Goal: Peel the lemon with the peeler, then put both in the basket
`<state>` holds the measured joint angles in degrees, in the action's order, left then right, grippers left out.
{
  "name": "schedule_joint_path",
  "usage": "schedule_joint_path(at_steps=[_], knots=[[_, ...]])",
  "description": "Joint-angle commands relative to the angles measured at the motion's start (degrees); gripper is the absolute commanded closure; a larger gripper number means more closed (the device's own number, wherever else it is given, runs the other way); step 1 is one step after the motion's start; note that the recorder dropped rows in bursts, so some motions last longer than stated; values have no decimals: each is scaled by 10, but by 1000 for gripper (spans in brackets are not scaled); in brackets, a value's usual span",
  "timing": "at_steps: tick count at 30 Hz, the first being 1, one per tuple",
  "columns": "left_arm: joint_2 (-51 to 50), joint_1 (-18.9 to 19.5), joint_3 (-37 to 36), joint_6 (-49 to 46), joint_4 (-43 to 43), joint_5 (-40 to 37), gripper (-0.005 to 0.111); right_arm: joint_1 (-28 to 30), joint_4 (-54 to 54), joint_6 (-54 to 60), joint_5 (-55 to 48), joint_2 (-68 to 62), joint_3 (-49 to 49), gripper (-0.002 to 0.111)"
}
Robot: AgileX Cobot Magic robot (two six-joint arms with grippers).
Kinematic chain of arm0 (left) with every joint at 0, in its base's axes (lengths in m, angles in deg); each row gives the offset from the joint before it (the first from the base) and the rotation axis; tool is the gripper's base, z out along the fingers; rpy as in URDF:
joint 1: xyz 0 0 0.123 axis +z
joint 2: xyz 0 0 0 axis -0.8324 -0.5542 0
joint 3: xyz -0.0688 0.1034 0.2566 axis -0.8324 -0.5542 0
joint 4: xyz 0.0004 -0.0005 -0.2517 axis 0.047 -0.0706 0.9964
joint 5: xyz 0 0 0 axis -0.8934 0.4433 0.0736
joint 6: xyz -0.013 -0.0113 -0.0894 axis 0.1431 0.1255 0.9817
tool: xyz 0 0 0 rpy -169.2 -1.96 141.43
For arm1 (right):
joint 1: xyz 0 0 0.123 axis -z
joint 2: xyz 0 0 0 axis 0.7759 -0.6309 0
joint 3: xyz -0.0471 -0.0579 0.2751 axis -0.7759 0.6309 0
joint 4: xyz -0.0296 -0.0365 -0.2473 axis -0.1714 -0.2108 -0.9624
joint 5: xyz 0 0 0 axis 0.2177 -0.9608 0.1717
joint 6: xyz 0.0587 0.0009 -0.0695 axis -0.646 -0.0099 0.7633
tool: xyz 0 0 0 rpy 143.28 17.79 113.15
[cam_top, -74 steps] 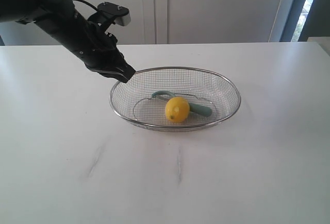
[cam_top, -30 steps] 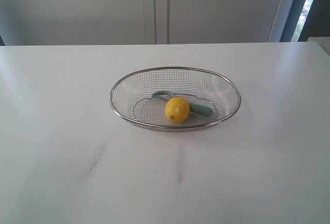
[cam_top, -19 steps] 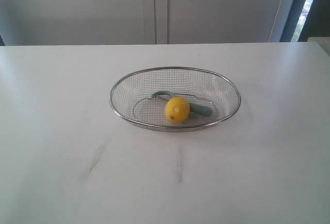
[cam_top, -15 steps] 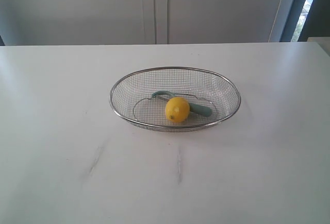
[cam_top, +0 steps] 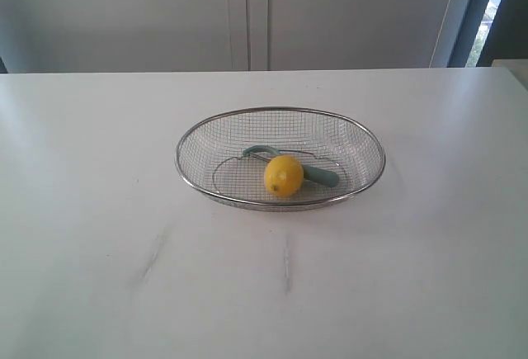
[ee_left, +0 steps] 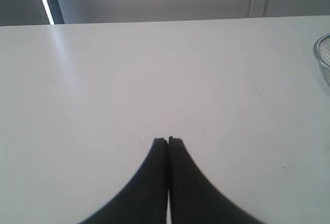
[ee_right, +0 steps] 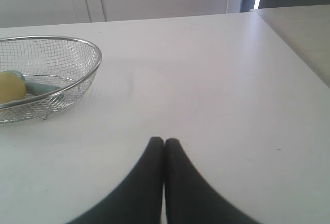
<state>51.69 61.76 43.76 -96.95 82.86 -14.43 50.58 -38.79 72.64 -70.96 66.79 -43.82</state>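
The yellow lemon (cam_top: 284, 175) lies inside the wire-mesh basket (cam_top: 190, 132) in the middle of the white table. Behind it, the teal-handled peeler (cam_top: 323, 177) also rests in the basket, its curved head toward the left. The right wrist view shows the basket (ee_right: 87, 46) with the lemon (ee_right: 10, 87) and the peeler handle (ee_right: 42, 87) inside. My left gripper (ee_left: 168, 140) is shut and empty above bare table, far from the basket rim (ee_left: 318, 49). My right gripper (ee_right: 164, 141) is shut and empty too. Neither arm shows in the exterior view.
The white table (cam_top: 99, 235) has faint grey streaks near the front. White cabinet doors (cam_top: 247, 12) stand behind it. In the right wrist view the table's far edge (ee_right: 296, 49) runs off beside a beige surface.
The left arm, which hung by the basket's left rim earlier, has drawn out of the exterior view. Lemon, peeler and basket have not moved.
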Motion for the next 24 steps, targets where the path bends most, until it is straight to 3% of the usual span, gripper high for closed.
schedule_joint_path(at_steps=[1,9,16,24], knots=[[4,2,-3,3,1,-20,107,-2,0,4,2,2,1,108],[10,2,-3,-4,-21,-89,107,-2,0,4,2,2,1,108],[44,2,-3,136,-173,-102,107,-2,0,4,2,2,1,108],[47,2,-3,135,-173,-106,107,-2,0,4,2,2,1,108]])
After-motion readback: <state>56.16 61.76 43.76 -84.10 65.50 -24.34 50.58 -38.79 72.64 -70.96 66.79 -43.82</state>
